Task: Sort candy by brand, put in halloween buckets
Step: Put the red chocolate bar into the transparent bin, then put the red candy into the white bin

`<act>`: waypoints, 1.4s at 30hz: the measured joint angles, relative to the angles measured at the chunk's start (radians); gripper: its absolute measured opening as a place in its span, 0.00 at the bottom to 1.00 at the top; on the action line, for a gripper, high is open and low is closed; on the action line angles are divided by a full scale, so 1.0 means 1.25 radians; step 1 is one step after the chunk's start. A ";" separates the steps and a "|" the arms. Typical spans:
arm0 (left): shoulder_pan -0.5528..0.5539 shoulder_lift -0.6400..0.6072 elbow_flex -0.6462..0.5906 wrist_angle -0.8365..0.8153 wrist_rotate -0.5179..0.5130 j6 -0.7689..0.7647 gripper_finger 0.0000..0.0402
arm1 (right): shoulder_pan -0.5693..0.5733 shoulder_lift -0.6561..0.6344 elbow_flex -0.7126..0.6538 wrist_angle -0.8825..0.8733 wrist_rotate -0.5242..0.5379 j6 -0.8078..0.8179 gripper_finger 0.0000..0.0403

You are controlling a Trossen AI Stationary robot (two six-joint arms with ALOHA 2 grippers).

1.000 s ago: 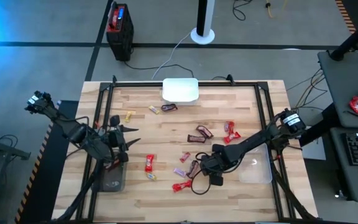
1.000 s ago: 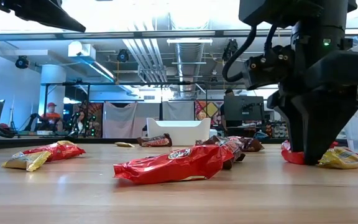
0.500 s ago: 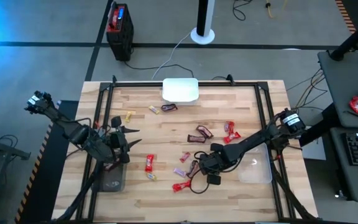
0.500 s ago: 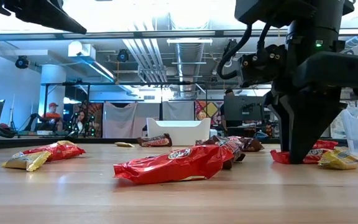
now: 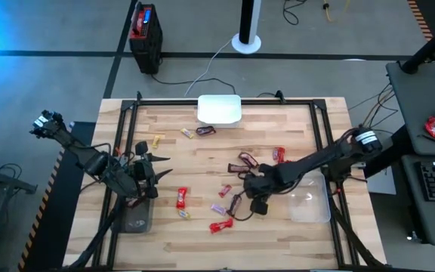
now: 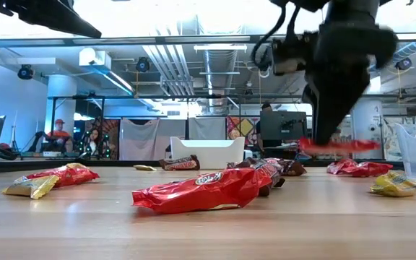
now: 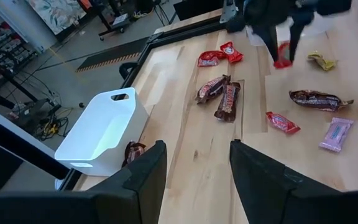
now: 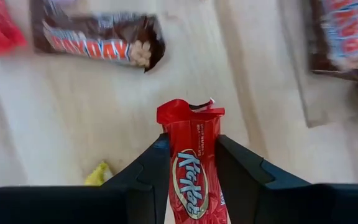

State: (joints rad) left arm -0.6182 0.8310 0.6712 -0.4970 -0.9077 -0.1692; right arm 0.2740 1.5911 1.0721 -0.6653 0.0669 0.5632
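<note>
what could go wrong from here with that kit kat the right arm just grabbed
1. The right gripper holds the red Kit Kat with much of the wrapper sticking out past the fingers, so it may slip or swing loose during transport.
2. It hangs above other candy, such as the brown bar; a drop would land it back among the unsorted pieces.
3. The clear bin is shallow, so a high release might bounce out.

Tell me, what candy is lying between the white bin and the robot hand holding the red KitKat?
In the high view, two dark brown bars lie on the wood between the white bin and the right gripper, which holds the KitKat.
</note>
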 joint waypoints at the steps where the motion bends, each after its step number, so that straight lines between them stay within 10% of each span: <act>1: 0.000 0.000 0.000 0.000 0.000 0.000 0.40 | -0.004 -0.015 0.001 -0.008 -0.008 0.016 0.26; 9: 0.000 0.000 0.000 0.003 0.000 0.000 0.40 | -0.003 -0.176 0.002 -0.130 -0.104 0.177 0.26; 22: 0.000 0.000 0.000 0.022 0.000 0.000 0.40 | 0.126 -0.351 0.000 -0.613 -0.153 0.804 0.26; 42: 0.000 0.000 0.000 0.028 0.003 0.000 0.40 | 0.142 -0.333 -0.038 -0.566 -0.025 0.816 0.49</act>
State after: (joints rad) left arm -0.6181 0.8310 0.6712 -0.4618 -0.9038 -0.1692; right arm 0.4515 1.1744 1.0248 -1.3726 0.0354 1.5837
